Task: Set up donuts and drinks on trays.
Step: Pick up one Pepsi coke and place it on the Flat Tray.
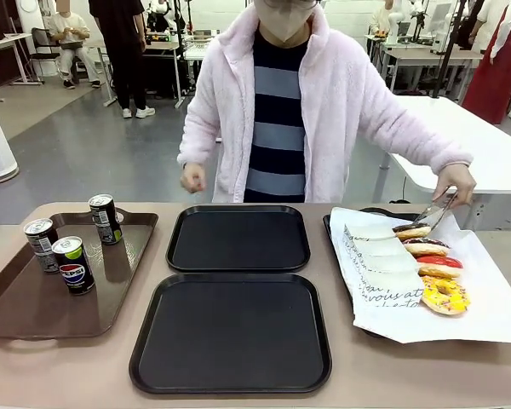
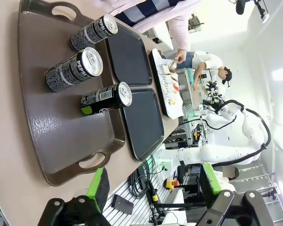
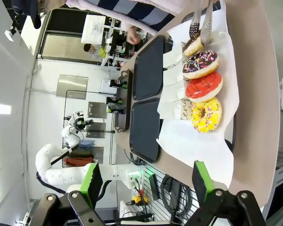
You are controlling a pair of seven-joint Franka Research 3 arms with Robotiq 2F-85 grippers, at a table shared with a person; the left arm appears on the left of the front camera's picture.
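Hanging spread apart and empty, the left tool (image 2: 153, 186) and right tool (image 3: 146, 181) risk little; the crowded cans (image 1: 72, 264) at frame left could topple when grasped.

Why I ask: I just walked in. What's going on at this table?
A person's hand has tongs on the chocolate-topped donut, at the far end of a row of four on the paper-lined tray. Neither the near black tray nor the far black tray holds anything yet. Three cans stand on the brown tray. The robot's left hand and right hand hang open, holding nothing.
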